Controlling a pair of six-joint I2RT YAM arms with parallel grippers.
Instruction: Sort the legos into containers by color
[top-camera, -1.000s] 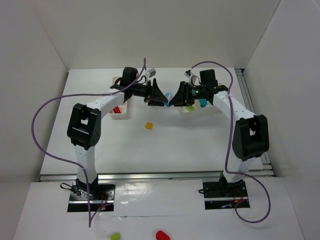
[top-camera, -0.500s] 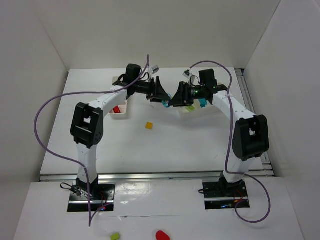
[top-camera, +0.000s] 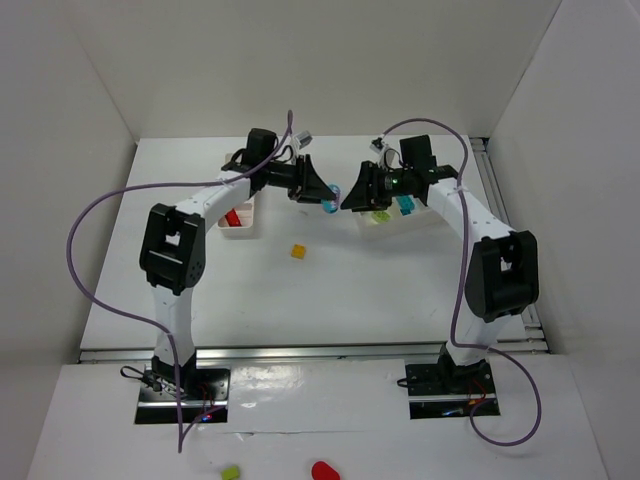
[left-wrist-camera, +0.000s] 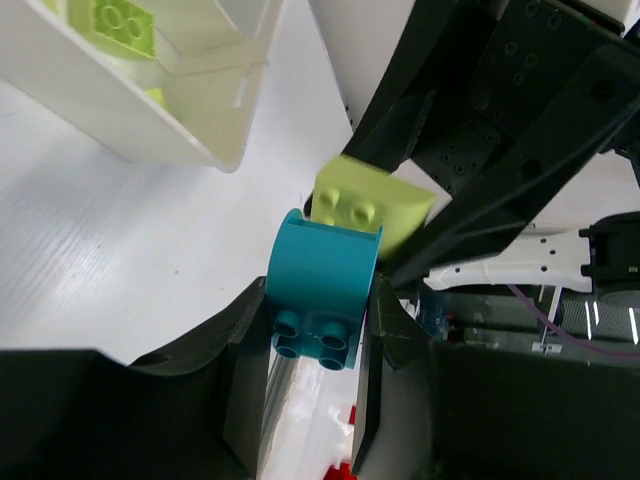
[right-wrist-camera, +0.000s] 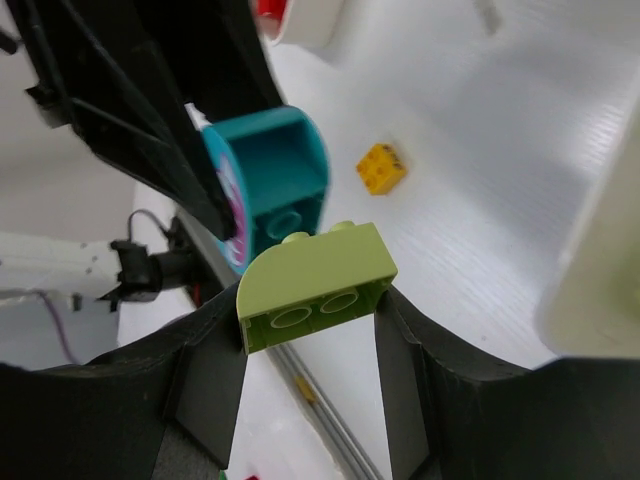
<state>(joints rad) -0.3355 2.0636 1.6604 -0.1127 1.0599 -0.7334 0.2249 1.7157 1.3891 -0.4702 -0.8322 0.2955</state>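
Left wrist view: the left claw (left-wrist-camera: 315, 338) is clamped on a teal brick (left-wrist-camera: 322, 270). Right wrist view: the right claw (right-wrist-camera: 310, 325) is clamped on a lime brick (right-wrist-camera: 318, 285). Both bricks hang in the air just beside each other, perhaps touching, between the left tray (top-camera: 238, 228) and right tray (top-camera: 372, 226). A yellow brick (top-camera: 298, 251) lies on the worktop (top-camera: 300, 300).

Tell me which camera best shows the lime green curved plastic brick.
Right wrist view: the lime green curved plastic brick sits large and central, clamped in the right hand. Left wrist shows only its studded face behind the teal curved plastic brick. Overhead, it's too small to see.
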